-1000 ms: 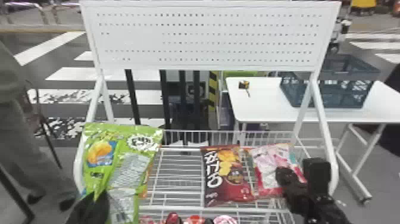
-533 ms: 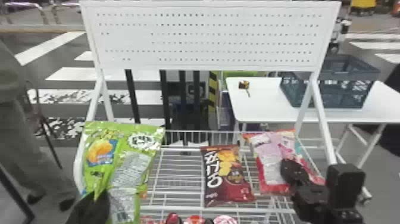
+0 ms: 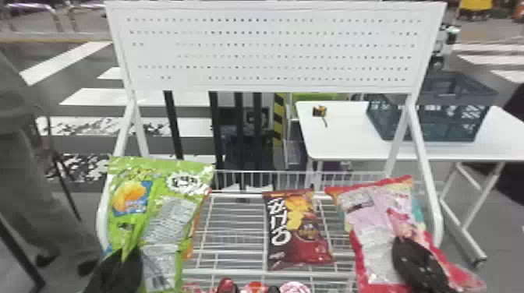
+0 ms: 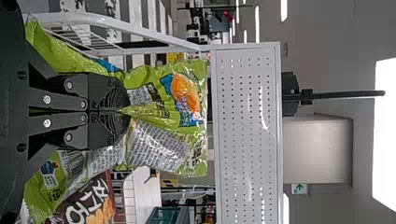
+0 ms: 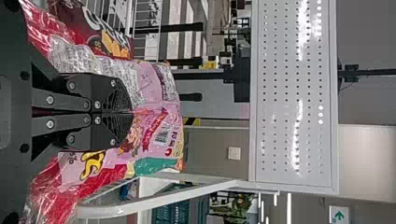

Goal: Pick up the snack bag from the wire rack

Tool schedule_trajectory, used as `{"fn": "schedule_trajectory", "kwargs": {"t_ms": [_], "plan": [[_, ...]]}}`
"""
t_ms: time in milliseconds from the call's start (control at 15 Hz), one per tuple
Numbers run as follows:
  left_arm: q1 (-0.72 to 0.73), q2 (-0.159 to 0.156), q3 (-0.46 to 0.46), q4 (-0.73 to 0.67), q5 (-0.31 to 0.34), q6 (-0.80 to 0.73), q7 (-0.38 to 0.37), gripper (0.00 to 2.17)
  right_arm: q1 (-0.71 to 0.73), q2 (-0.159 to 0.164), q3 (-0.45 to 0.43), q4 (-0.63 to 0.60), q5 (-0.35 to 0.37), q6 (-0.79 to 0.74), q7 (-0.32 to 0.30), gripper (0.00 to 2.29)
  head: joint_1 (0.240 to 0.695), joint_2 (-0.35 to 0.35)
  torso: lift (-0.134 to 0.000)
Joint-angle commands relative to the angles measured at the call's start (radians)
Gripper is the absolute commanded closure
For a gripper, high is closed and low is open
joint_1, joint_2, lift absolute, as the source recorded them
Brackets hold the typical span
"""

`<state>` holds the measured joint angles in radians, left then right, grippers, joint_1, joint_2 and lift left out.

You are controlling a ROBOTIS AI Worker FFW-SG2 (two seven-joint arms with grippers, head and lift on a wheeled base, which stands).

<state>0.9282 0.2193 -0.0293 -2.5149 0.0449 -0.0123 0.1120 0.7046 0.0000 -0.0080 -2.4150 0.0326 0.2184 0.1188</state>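
Left jaws: the left gripper [image 3: 125,254] has its two black fingers pressed together on a fold of the green snack bag [image 3: 171,218]; in the left wrist view the left gripper [image 4: 123,111] pinches this fold between the tips
Right jaws: the right gripper [image 3: 413,259] is closed on the pink and red snack bag [image 3: 374,233]; in the right wrist view the right gripper [image 5: 130,112] has the fingers together, and the film is creased around them
Writing: the green bag bears dense small print, a picture of orange food and a barcode; the pink and red one bears large letters, small print and also a barcode; the dark red snack bag [image 3: 298,230] has big white characters
Arms' pose: both grippers are low in the head view, well apart, one at each side of the wire rack [image 3: 269,274]
Middle bag: the dark red one lies on the rack, between the two held bags
Behind: the white perforated panel [image 3: 269,48] is above the rack, and a blue-grey crate [image 3: 436,128] stands on the white table [image 3: 343,136]
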Motion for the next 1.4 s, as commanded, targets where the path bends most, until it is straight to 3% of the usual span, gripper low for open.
{"fn": "schedule_trajectory", "kwargs": {"t_ms": [0, 133, 533, 1333], "plan": [[-0.002, 0.000, 0.002, 0.001, 0.001, -0.001, 0.000, 1.78, 0.111, 0.001, -0.024, -0.052, -0.008, -0.072, 0.012, 2.25, 0.499, 0.000, 0.000], [-0.005, 0.002, 0.003, 0.001, 0.003, -0.001, 0.006, 1.78, 0.177, 0.001, -0.055, -0.073, -0.059, -0.112, 0.019, 2.25, 0.499, 0.000, 0.000], [-0.003, 0.005, 0.006, 0.001, 0.004, -0.001, 0.009, 1.78, 0.210, 0.001, -0.073, -0.082, -0.097, -0.136, 0.041, 2.25, 0.499, 0.000, 0.000], [0.004, 0.003, 0.011, -0.008, 0.006, -0.004, 0.011, 1.78, 0.217, 0.001, -0.075, -0.087, -0.099, -0.155, 0.045, 2.25, 0.499, 0.000, 0.000]]}}
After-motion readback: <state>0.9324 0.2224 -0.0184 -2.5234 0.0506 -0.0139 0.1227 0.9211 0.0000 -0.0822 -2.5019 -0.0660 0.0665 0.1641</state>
